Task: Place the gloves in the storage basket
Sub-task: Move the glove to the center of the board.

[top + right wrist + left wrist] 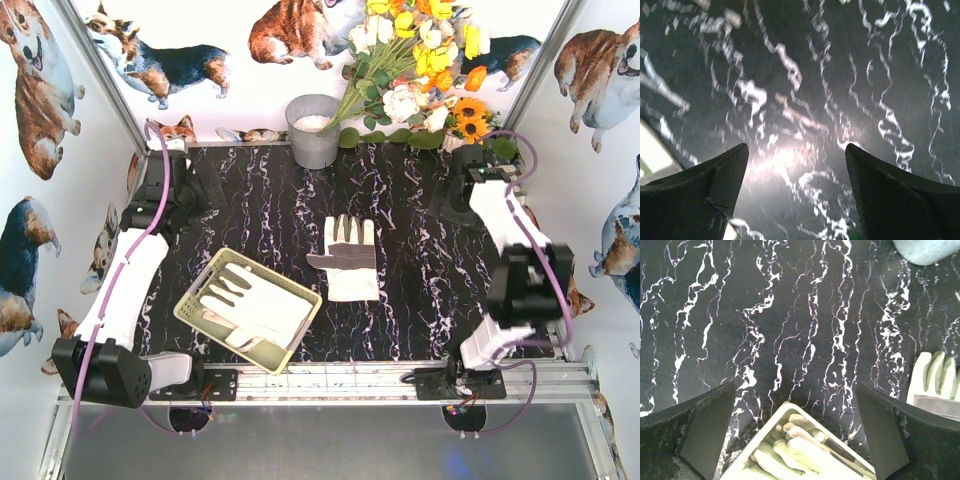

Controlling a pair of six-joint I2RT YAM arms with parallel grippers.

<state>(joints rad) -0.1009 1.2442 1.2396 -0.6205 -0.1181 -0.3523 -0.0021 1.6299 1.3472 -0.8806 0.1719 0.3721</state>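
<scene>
The pale yellow-green storage basket [197, 302] lies tilted at the near left of the black marble table, with white gloves [255, 300] piled in it. One more white glove with grey patches [350, 258] lies flat at the table's middle. In the left wrist view my left gripper [795, 385] stands open and empty above the basket's corner [767, 427], where glove fingers [790, 450] show. The loose glove [935, 385] is off to its right. My right gripper [796, 145] hangs open and empty over bare marble.
A grey metal bucket [313, 130] stands at the back centre, also seen in the left wrist view [925, 250]. A bunch of flowers [420, 70] leans at the back right. Corgi-print walls close in three sides. An aluminium rail [330, 380] runs along the near edge.
</scene>
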